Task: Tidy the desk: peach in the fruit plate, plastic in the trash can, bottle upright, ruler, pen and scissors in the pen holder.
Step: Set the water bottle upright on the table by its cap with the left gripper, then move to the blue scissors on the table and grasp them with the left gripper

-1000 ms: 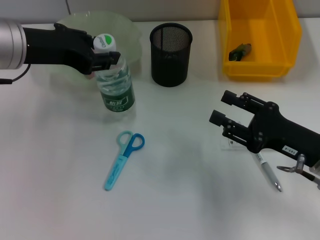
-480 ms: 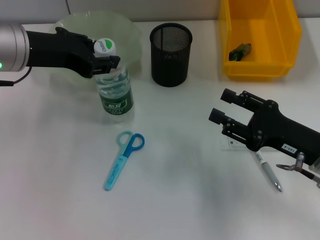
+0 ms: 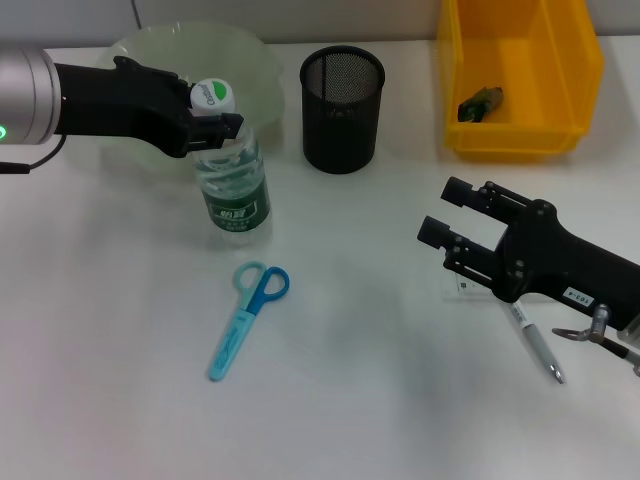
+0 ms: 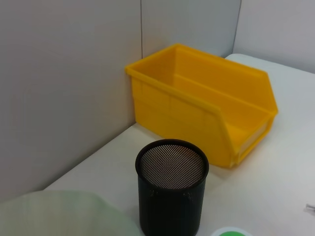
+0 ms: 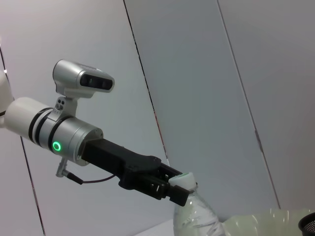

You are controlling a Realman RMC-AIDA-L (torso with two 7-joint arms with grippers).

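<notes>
The clear bottle (image 3: 233, 178) with a green label stands upright in front of the green fruit plate (image 3: 245, 55). My left gripper (image 3: 214, 126) is shut on its neck just under the white cap (image 3: 212, 95); the right wrist view shows the same grip (image 5: 172, 191). The blue scissors (image 3: 250, 318) lie flat in front of the bottle. My right gripper (image 3: 446, 213) hovers open over a clear ruler (image 3: 461, 287), mostly hidden beneath it. The pen (image 3: 537, 345) lies beside that arm. A crumpled plastic piece (image 3: 480, 102) lies in the yellow trash can (image 3: 520, 135). The peach is hidden.
The black mesh pen holder (image 3: 342, 100) stands between the plate and the yellow bin, also seen in the left wrist view (image 4: 171, 191) with the bin (image 4: 197, 115) behind it. A grey wall runs along the table's far edge.
My left gripper has barely moved the bottle. The right arm has barely moved.
</notes>
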